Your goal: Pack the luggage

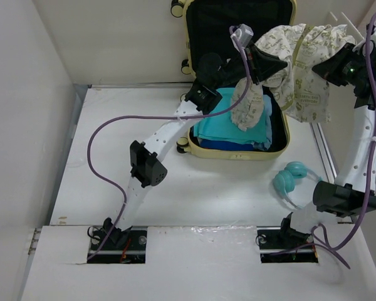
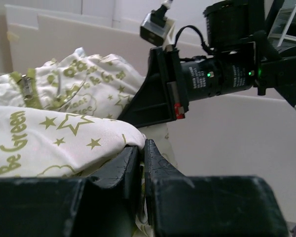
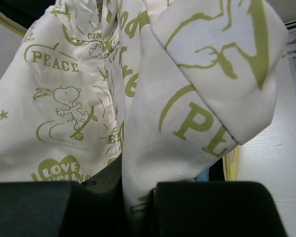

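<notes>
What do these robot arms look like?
The left arm and right arm have slim white links and black joints. The left gripper and right gripper are black, two-fingered. A purple cable trails each arm; green lights dot the right one.

From above, the cream green-printed cotton garment (image 1: 304,59) covers the right side of the pale yellow hard-shell suitcase (image 1: 238,152), whose lid the top edge crops. In my right wrist view that cloth buries the tips of the right gripper (image 3: 138,195).
</notes>
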You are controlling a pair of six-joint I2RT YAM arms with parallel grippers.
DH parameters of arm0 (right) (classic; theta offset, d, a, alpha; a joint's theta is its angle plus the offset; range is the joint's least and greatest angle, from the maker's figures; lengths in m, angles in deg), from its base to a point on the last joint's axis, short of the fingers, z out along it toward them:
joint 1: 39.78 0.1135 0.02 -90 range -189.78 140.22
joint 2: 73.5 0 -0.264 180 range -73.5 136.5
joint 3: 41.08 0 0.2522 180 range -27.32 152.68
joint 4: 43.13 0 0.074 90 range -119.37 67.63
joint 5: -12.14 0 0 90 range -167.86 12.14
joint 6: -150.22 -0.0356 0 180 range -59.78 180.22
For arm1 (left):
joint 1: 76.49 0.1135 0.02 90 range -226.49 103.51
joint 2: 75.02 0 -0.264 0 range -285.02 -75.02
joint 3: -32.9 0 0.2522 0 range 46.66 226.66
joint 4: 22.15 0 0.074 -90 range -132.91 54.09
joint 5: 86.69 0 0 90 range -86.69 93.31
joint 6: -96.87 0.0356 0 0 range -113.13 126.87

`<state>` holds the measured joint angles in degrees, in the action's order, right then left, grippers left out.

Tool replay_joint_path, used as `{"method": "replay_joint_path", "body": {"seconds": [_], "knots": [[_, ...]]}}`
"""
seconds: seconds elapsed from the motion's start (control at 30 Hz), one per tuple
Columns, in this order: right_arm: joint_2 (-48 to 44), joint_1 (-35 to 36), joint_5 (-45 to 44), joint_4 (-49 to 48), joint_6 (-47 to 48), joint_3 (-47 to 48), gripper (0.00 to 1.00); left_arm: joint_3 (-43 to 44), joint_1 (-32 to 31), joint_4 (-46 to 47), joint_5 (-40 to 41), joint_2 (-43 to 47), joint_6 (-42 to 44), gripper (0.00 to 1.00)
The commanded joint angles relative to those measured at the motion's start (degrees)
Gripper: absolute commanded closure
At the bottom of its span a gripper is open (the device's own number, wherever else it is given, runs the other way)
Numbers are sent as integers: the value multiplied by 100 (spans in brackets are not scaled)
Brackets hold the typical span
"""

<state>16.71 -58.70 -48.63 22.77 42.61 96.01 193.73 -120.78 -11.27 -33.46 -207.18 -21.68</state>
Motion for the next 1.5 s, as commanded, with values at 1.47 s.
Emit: {"method": "replay_joint_path", "body": {"seconds": [1.47], "knots": [[1850,916,425,-847,-32,-933,100,-5670,1722,-3941,-436,3073,1511,100]]}}
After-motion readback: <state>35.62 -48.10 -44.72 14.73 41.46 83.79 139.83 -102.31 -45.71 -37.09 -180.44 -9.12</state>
